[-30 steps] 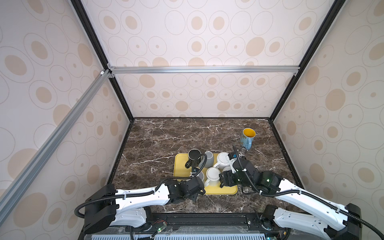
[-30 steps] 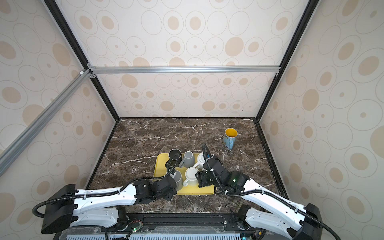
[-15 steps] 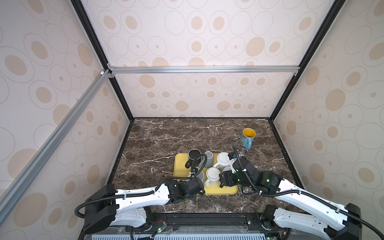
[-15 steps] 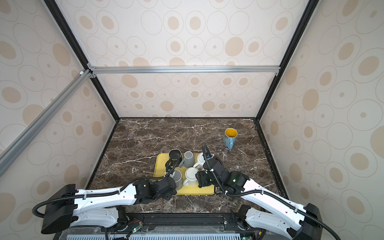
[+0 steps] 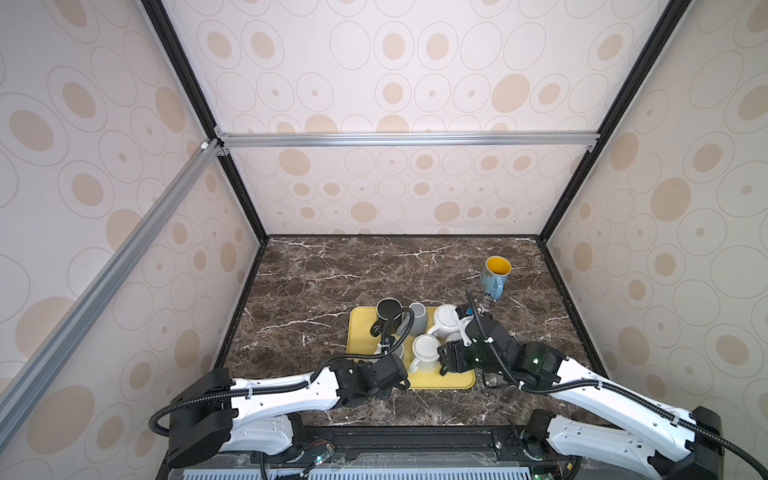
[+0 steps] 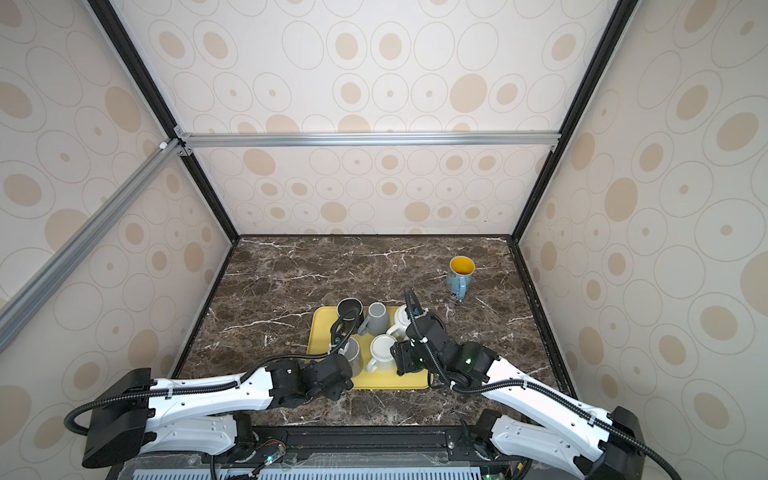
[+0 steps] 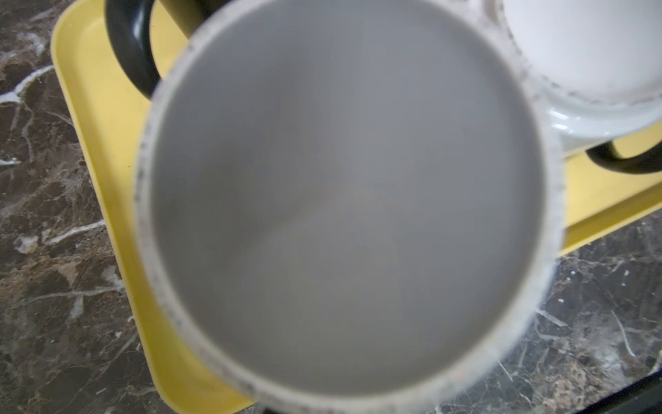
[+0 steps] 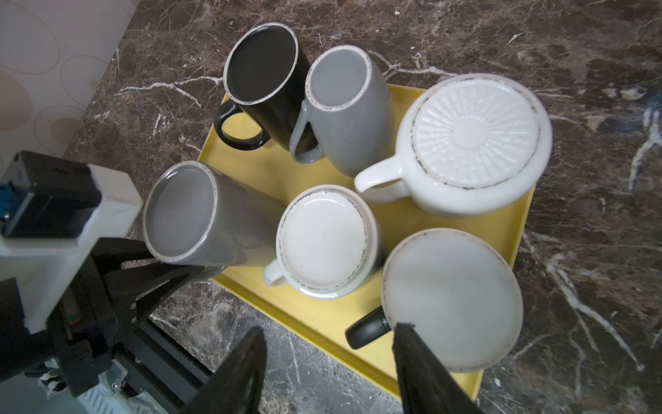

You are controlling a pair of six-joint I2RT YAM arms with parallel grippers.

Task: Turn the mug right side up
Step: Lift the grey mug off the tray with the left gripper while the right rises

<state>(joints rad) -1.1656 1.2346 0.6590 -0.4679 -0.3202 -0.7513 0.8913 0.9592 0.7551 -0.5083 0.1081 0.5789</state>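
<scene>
Six mugs [image 8: 322, 240] sit base-up on yellow tray [image 8: 272, 172]. Left gripper [image 8: 172, 272] is pinched onto tall grey mug [image 8: 182, 208] at tray's near-left corner. Right gripper [image 8: 329, 369] hovers above near-right corner, jaws apart, empty.

Six upside-down mugs [image 8: 322, 240] crowded the yellow tray [image 5: 357, 328], nearly touching, with only narrow gaps between them. The left gripper [image 8: 193, 270], clamped at the tall grey mug [image 8: 182, 211], blocked the tray's near-left corner. The marble tabletop [image 5: 332, 270] lay bare leftward and behind; a blue mug [image 5: 494, 276] stood far right.
</scene>
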